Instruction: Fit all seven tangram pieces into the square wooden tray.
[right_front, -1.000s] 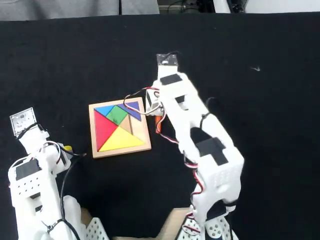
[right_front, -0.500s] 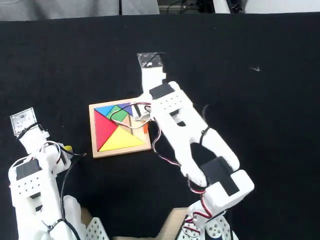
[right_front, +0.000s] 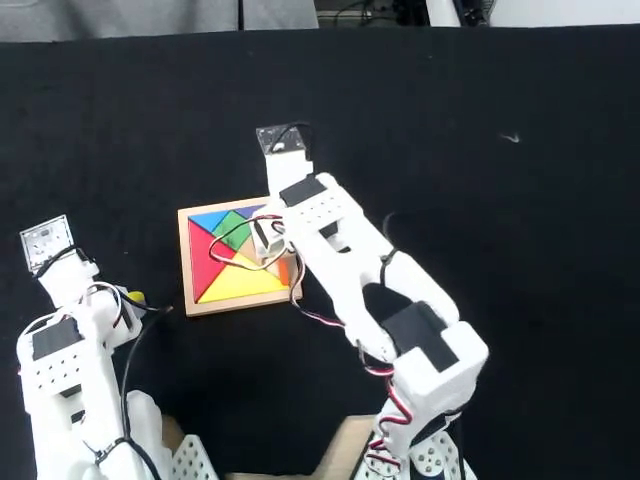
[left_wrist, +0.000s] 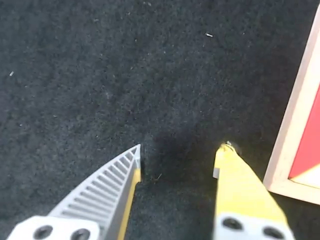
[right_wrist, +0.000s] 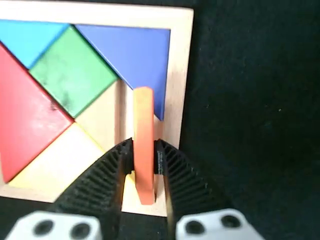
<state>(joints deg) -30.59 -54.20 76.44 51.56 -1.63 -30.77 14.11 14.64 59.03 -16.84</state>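
The square wooden tray (right_front: 192, 303) lies left of centre on the black cloth. It holds a red triangle (right_front: 207, 262), a yellow triangle (right_front: 245, 285), a green square (right_front: 235, 229) and a light blue triangle (right_front: 207, 219). My right gripper (right_wrist: 144, 145) is shut on an orange piece (right_wrist: 144, 115), held on edge over a bare wooden gap (right_wrist: 107, 125) beside the dark blue triangle (right_wrist: 135, 50), near the tray's right rim (right_wrist: 180, 75). My left gripper (left_wrist: 181, 150) is open over the cloth with nothing in it, just left of the tray (left_wrist: 292, 125).
The right arm (right_front: 340, 250) reaches across the tray's right part and hides it from above. The left arm (right_front: 70, 330) stays at the front left corner. Black cloth stretches to the right and behind the tray.
The right arm has swung left, carrying the orange piece from beside the tray's right edge to above its inner right part. The left arm has not moved.
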